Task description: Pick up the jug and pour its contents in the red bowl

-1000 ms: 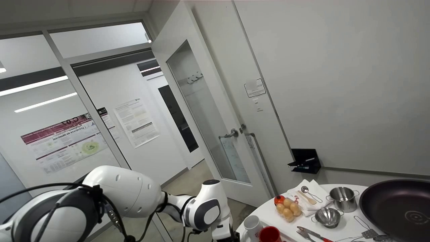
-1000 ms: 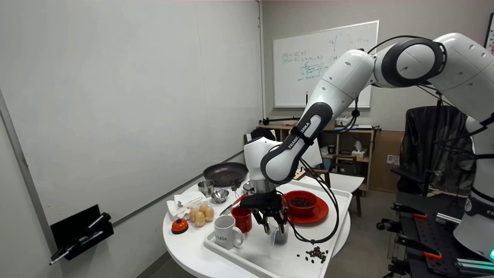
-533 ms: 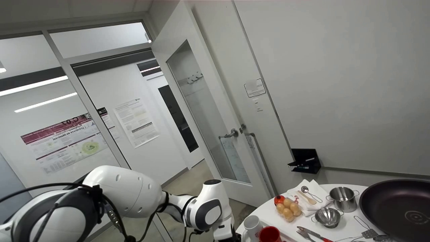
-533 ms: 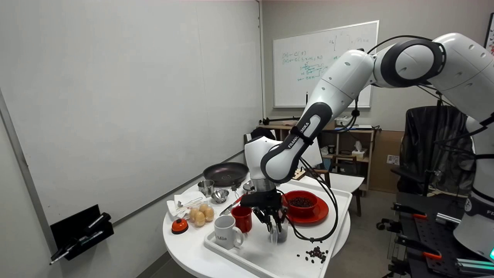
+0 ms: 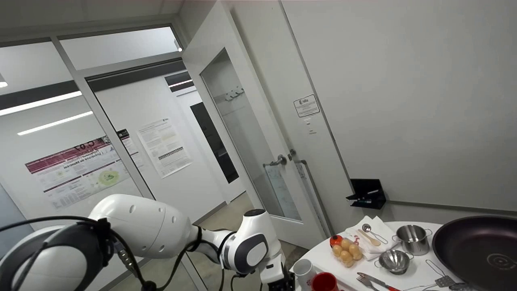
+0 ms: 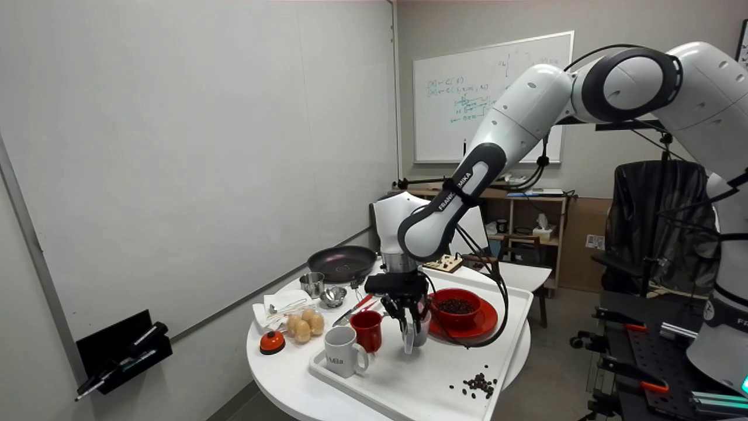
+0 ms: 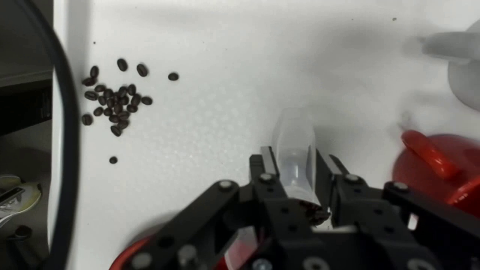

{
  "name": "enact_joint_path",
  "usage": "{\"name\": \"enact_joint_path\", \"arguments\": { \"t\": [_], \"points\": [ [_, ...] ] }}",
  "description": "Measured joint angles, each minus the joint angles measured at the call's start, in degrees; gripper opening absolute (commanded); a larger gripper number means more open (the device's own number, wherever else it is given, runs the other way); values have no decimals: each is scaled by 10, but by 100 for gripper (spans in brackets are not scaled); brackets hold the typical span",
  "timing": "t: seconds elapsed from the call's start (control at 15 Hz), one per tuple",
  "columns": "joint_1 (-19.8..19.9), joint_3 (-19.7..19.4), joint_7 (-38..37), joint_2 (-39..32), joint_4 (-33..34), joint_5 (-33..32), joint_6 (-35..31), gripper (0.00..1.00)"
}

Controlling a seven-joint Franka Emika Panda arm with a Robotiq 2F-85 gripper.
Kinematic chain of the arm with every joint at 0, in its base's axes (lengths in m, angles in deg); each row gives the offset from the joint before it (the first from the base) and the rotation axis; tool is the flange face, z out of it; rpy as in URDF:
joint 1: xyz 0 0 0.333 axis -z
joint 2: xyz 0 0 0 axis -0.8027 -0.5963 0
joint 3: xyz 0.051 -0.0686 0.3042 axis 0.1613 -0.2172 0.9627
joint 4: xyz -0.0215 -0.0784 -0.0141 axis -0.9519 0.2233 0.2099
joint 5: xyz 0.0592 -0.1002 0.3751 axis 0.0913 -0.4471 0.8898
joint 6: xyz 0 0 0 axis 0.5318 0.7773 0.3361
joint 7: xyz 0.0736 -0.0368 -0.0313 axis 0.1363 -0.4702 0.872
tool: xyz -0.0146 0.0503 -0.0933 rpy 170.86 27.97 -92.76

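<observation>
The clear plastic jug [image 6: 422, 330] holds dark beans and hangs from my gripper [image 6: 414, 327] a little above the white tray. In the wrist view my gripper [image 7: 295, 157] has its fingers on both sides of the jug's clear handle [image 7: 294, 129]; the beans show just behind it and the jug's body is mostly hidden by the fingers. The red bowl [image 6: 461, 321] stands on a red plate [image 6: 488, 327], close beside the jug, with dark beans in it. In an exterior view only the top of my gripper [image 5: 282, 283] shows at the lower edge; jug and bowl are out of view there.
A red mug [image 6: 367, 332] and a white mug [image 6: 342, 354] stand beside the jug on the tray [image 6: 409, 397]. Loose beans [image 6: 480, 384] lie near the tray's edge. Eggs [image 6: 302, 327], steel pots [image 6: 312, 285] and a dark pan [image 6: 342, 264] are behind. A cable [image 7: 69, 131] loops beside the gripper.
My gripper's fingers have drawn closer together on the jug's handle. The gripper and jug have then moved up off the tray, and the arm has risen with them.
</observation>
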Motion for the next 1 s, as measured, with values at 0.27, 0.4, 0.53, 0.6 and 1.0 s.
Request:
{"name": "enact_joint_path", "arguments": {
  "t": [0.27,0.4,0.53,0.6,1.0],
  "points": [
    [24,-5,37,66,-45,0,-7,7],
    [40,-6,59,96,-68,0,-4,7],
    [58,-7,81,121,-87,2,3,7],
    [67,-7,93,131,-95,4,9,7],
    [119,-7,181,164,-114,53,60,7]
  ]
}}
